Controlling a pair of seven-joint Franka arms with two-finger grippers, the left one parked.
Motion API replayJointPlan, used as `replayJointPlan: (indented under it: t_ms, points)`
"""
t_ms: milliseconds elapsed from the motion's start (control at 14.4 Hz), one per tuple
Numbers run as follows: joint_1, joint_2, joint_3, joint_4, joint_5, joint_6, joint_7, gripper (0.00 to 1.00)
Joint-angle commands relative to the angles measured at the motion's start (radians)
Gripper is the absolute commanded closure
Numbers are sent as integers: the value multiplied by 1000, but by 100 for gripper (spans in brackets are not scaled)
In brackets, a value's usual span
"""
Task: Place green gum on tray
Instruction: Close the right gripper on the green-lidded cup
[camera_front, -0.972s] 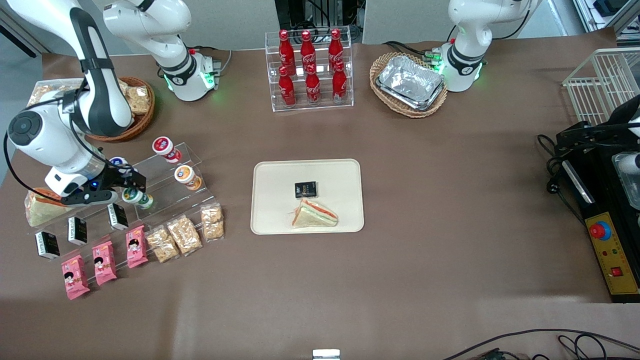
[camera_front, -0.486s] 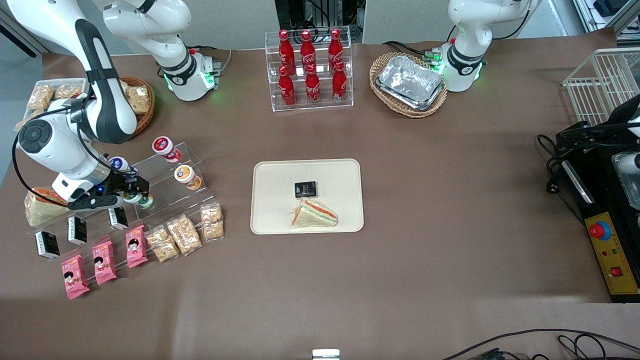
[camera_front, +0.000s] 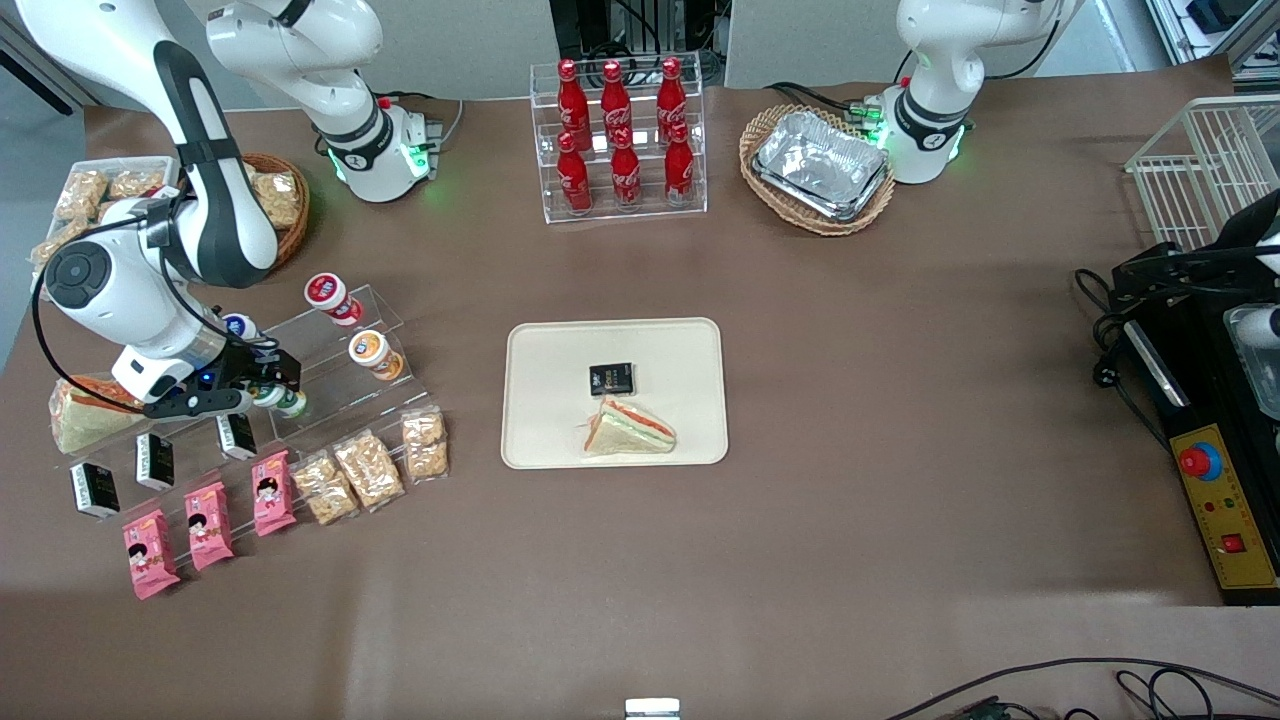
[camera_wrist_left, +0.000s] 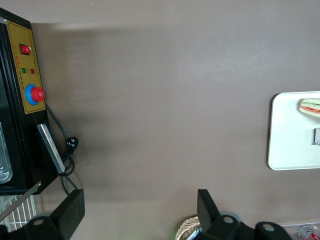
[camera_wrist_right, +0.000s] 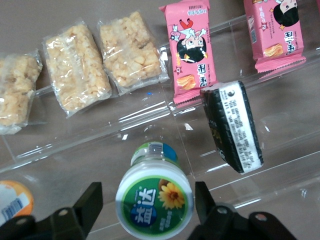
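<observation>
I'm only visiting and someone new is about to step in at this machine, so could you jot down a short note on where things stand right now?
Gripper: open, at the clear stepped display stand toward the working arm's end of the table, one finger on each side of the green gum, not closed on it.
Green gum: on the stand, not lifted.
Tray: mid-table, carrying a sandwich and a small black packet; bare space remains.
Done: the gripper is in place around the gum.
Left: close the fingers, lift the gum, carry it to the tray, set it on a bare spot, release.
</observation>
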Motion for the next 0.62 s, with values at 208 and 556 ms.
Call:
replayJointPlan:
  t_ms: [208, 556]
  points:
    - [-5, -19, 2, -4, 2, 18, -49, 62]
    - [-5, -70, 0, 136, 2, -196, -82, 74]
